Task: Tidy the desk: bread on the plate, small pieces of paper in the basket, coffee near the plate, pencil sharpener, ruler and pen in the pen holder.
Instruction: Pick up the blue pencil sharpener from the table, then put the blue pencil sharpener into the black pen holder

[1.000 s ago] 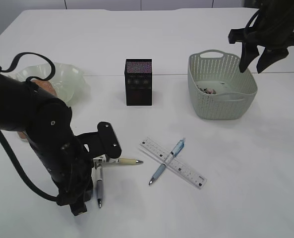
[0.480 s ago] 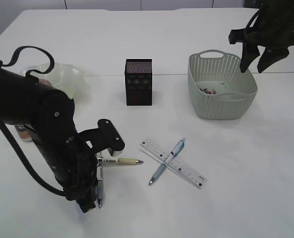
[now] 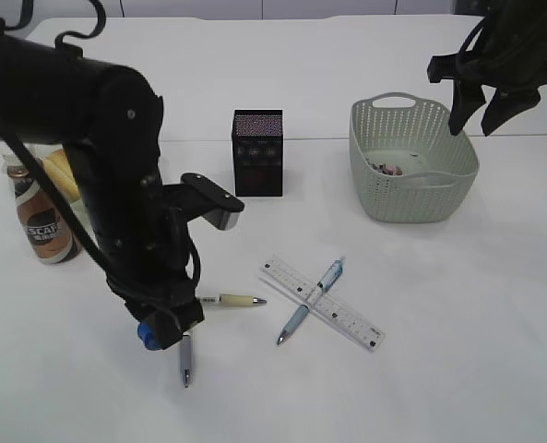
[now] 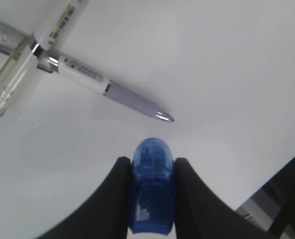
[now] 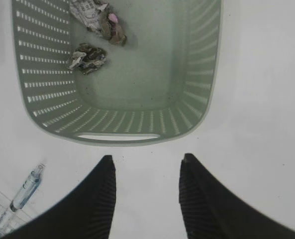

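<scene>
3 pens (image 3: 307,300) lie loose; left fingers (image 4: 118,199) pinch 1 sharpener (image 4: 152,186); right fingers (image 5: 103,196) spread, empty.

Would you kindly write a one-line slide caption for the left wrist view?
Left hand grips a blue pencil sharpener above the white table, with a grey-tipped pen lying just beyond.

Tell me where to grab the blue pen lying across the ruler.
Take the blue pen at its lower barrel, clear of the ruler it crosses. Come straight down, fingers either side of the barrel: it lies flat and slanted, propped at mid-length on the ruler.
</scene>
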### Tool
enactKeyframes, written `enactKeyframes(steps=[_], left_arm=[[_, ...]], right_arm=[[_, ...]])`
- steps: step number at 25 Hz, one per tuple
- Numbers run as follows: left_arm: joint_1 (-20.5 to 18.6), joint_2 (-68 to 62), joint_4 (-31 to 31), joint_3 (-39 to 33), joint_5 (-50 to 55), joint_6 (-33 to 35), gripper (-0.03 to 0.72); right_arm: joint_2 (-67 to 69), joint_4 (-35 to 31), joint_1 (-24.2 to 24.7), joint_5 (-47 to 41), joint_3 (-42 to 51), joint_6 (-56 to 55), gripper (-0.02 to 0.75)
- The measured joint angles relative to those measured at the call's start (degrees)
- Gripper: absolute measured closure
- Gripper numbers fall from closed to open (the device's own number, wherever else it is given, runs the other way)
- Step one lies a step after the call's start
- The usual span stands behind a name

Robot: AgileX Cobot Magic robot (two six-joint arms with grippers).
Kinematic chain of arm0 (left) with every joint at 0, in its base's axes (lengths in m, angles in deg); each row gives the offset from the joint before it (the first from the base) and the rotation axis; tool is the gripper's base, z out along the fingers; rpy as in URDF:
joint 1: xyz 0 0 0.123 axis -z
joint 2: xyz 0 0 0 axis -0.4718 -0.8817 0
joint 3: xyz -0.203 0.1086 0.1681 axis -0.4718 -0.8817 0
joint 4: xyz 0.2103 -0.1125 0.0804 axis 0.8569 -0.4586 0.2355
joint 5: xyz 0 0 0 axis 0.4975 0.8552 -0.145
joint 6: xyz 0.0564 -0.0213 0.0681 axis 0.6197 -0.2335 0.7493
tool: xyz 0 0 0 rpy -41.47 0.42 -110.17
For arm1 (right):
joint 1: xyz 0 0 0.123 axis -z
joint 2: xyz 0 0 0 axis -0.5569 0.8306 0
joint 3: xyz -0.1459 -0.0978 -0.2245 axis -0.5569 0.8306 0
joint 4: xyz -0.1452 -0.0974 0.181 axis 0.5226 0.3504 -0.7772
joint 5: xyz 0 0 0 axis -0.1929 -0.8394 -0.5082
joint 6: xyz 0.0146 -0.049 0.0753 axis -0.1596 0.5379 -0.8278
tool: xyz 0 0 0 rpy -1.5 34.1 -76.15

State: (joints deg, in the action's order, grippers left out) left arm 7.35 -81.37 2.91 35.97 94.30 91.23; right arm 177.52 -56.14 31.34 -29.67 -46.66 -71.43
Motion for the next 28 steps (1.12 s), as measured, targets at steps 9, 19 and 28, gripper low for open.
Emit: enactKeyframes(steps=[9, 19, 28], left_arm=[[-1.99, -0.09, -0.28, 16.19, 7.59, -13.60, 0.522], [-3.32, -0.81, 0.74, 24.90, -20.78, -14.91, 0.522], [-3.32, -8.77, 5.25, 24.90, -49.20, -14.91, 0.522]], right_arm=[[0.00, 1.30, 0.00, 0.00, 0.00, 0.00, 0.425], [0.00, 2.97, 0.00, 0.00, 0.00, 0.00, 0.426], [0.00, 6.69, 0.00, 0.00, 0.04, 0.00, 0.425]])
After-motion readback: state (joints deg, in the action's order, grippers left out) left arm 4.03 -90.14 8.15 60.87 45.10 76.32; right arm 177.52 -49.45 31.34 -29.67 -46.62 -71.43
